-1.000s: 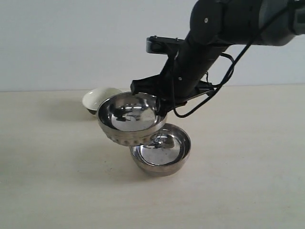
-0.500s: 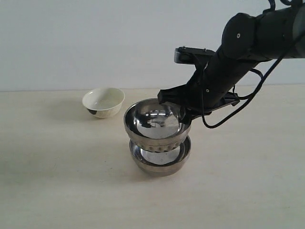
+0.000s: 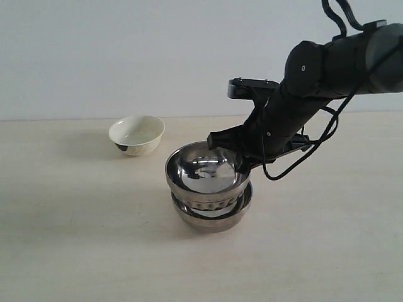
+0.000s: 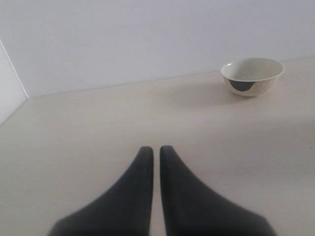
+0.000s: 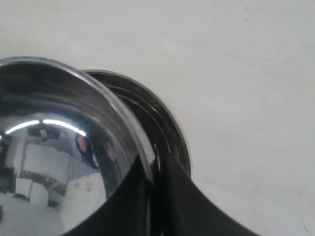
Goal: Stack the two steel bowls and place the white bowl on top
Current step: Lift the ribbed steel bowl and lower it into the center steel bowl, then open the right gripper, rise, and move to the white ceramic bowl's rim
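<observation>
now seating ribbed steel bowl (image 3: 204,175) in smooth steel bowl (image 3: 214,220), rim clamped by right gripper (image 3: 242,165); next: release, fetch white bowl (image 3: 136,134) beyond it.

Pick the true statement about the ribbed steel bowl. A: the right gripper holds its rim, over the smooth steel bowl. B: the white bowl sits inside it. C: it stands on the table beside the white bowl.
A: the right gripper pinches the rim of the ribbed steel bowl above the smooth steel bowl; the white bowl stands apart.
</observation>
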### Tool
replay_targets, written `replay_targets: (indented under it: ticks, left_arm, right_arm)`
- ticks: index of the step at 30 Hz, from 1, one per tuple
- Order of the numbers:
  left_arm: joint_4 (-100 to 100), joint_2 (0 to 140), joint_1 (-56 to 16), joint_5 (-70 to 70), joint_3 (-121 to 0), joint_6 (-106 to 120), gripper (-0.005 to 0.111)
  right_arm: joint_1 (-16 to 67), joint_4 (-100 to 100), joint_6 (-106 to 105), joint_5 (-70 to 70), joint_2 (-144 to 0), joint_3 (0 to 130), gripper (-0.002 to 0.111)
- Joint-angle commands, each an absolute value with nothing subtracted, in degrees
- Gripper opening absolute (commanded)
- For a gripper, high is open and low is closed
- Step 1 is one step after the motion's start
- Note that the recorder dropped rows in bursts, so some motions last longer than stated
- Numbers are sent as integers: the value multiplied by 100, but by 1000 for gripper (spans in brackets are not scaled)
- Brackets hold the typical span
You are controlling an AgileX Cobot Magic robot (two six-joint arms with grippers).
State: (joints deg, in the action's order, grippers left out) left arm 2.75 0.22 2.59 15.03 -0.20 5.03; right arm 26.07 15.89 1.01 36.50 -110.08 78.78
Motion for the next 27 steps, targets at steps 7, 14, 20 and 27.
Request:
replay_targets:
  ticks: [7,14,20,27]
  left_arm:
    - [236,0,273,1465,0,447,4]
    - [236,0,273,1465,0,447,4]
    - [236,0,273,1465,0,447,4]
    - [236,0,273,1465,0,447,4]
  right_arm:
    - [2582,1850,64,3269,-11191,7865,1]
    - [2582,1889,0,3377,-11191,7865,35]
    - [2582,1684,0,3586,-11025,7865,35]
    - [2582,1530,0,3569,-10465,7865,35]
